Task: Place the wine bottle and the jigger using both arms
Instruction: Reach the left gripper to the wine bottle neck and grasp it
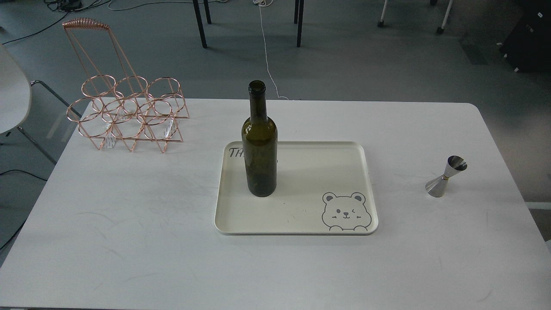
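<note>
Seeing neither claw, so I can't tell their state; wine bottle stands on tray, jigger right of it awaits pickup.

One head camera looks forward and down on the white table from its near edge, at medium distance, with grey floor beyond it.

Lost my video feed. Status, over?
Both grippers out of view. Wine bottle upright on tray. Jigger on table, right. Nothing blocking.
</note>
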Motion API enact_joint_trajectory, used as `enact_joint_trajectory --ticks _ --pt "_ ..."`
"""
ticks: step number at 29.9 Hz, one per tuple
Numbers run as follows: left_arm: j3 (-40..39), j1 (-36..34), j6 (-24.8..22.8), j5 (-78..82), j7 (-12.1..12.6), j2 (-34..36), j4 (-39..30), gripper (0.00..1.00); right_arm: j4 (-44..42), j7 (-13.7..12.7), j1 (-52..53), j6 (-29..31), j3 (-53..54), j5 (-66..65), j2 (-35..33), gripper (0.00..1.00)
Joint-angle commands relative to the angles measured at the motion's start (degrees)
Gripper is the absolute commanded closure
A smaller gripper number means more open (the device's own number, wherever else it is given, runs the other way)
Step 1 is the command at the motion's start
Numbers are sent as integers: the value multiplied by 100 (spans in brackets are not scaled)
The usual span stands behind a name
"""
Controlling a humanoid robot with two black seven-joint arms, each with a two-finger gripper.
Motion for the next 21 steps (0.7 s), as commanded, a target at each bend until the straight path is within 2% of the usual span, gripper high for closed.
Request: enact_joint_trajectory --ticks 1,6,10,14,18,21 --pt "-19 5 1 768 -4 508 -996 1 -1184 -3 723 803 24 414 792 4" --pt "-134 -30 1 2024 -4 764 -2226 1 -2529 -2 1163 1524 156 1466 1891 4" --pt "-151 -83 1 3455 -4 720 -3342 1 -3269 -11 1207 1919 174 2514 2392 3" --pt "-125 -83 32 5178 14 598 -4380 1 -3770 41 1277 2403 235 2945 2745 2" --pt "-46 -83 454 6847 84 124 -4514 1 -3824 41 1295 2632 446 3148 2780 2" --pt "-28 -40 560 8149 84 -263 -4514 1 -3815 41 1304 2764 586 3148 2745 2"
